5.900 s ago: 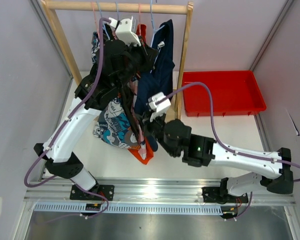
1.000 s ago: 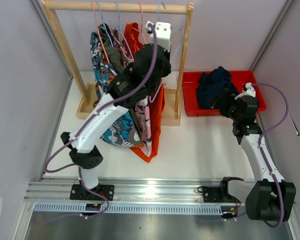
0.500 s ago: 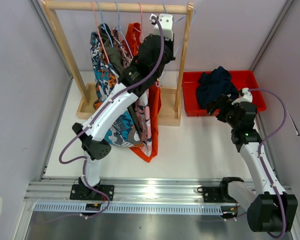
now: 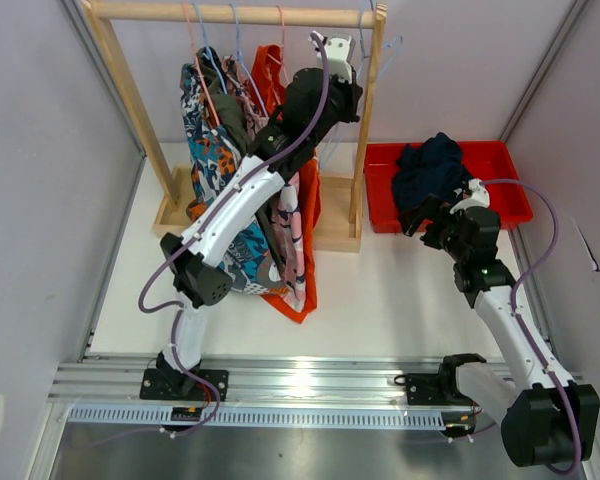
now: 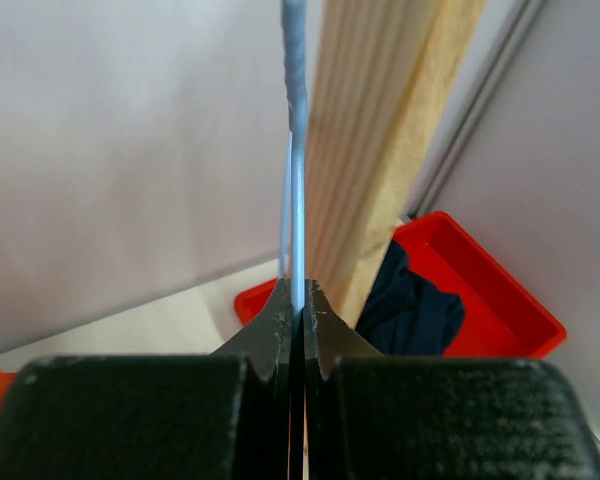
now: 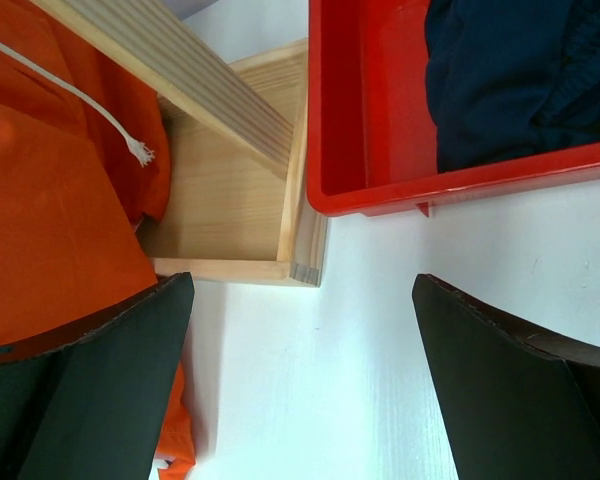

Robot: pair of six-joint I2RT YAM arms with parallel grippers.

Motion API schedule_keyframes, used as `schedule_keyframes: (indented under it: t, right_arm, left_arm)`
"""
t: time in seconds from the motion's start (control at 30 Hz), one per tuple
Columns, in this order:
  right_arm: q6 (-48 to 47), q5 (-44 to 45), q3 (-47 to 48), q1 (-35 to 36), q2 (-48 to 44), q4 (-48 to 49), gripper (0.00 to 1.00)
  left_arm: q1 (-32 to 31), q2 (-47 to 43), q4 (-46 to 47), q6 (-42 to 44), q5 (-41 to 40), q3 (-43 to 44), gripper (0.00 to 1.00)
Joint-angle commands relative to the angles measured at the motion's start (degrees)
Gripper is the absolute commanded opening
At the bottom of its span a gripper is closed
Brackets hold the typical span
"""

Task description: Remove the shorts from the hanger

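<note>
My left gripper [image 5: 297, 310] was up at the right end of the wooden rack [image 4: 230, 14], jaws pinched tight on the thin wire of the blue hanger [image 5: 295, 150]. No gap showed between the fingers apart from the wire itself. That hanger ran straight up just beside the rack's right post [image 5: 380, 150], and no fabric showed on it in the left wrist view.

My right gripper [image 6: 302, 285] hung low over the white table [image 4: 400, 290], just beside the near-left corner of the red tray [image 4: 500, 155]. Its jaws were spread wide with nothing between them.

The navy shorts [image 4: 430, 170] lay bunched in the left part of the red tray, off the rack.

The rest hung on the rack, behind my left arm, showing on both sides of it. The cartoon-print shorts [image 4: 205, 140] were furthest left, then the olive shorts [image 4: 235, 115], mostly hidden. Next came the pink patterned shorts [image 4: 290, 225] and the orange shorts [image 4: 302, 290], whose hem reached down to the table.
</note>
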Motion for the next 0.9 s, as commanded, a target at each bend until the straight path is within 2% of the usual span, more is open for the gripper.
schedule_keyframes:
  t: [0.0, 0.1, 0.17, 0.2, 0.23, 0.27, 0.33, 0.43, 0.57, 0.6, 0.67, 0.87]
  right_arm:
    - [0.2, 1.2, -0.4, 0.8, -0.9, 2.2, 0.99]
    - [0.2, 1.6, -0.5, 1.2, -1.2, 1.6, 1.00]
    - [0.3, 1.6, -0.4, 1.5, -1.4, 1.6, 1.00]
    - [0.4, 1.9, -0.4, 1.8, -1.7, 1.5, 0.99]
    - [0.4, 2.0, -0.4, 2.0, -1.8, 1.5, 0.99]
    - [0.4, 2.3, -0.4, 2.3, -1.8, 1.3, 0.99]
    - [0.5, 2.8, -0.4, 3.1, -1.9, 1.1, 0.99]
    - [0.5, 3.8, -0.4, 4.5, -2.5, 0.5, 0.99]
    - [0.4, 4.9, -0.4, 5.9, -3.4, -0.4, 0.99]
    - [0.4, 5.0, -0.3, 6.1, -3.6, -0.5, 0.99]
    - [0.4, 5.2, -0.2, 6.7, -3.9, -0.7, 0.99]
    - [0.5, 6.7, 0.0, 8.1, -4.6, -1.5, 0.99]
  left_arm:
    - [-0.3, -0.9, 2.1, -3.0, 4.8, 1.2, 0.00]
    - [-0.5, -2.9, 1.6, -3.9, 4.8, -1.6, 0.00]
    - [-0.5, -4.8, 1.5, -4.9, 5.4, -4.4, 0.15]
    - [-0.7, -5.5, 1.3, -5.1, 6.5, -5.5, 0.25]
    - [-0.9, -6.8, 0.7, -5.4, 7.1, -6.0, 0.56]
    - [-1.0, -7.4, 0.3, -5.5, 7.5, -6.4, 0.69]
    - [-1.4, -9.4, -2.0, -5.8, 7.9, -6.5, 0.85]
    - [-1.5, -12.2, -4.4, -6.5, 6.5, -6.7, 0.91]
    - [-1.2, -19.4, -7.6, -6.2, 3.5, -9.3, 0.93]
    - [-1.0, -20.6, -8.0, -6.3, 2.4, -10.2, 0.97]
    - [-0.4, -22.1, -9.3, -6.5, -0.5, -11.1, 0.97]
    - [3.7, -24.0, -12.3, -7.3, -1.4, -12.7, 0.97]
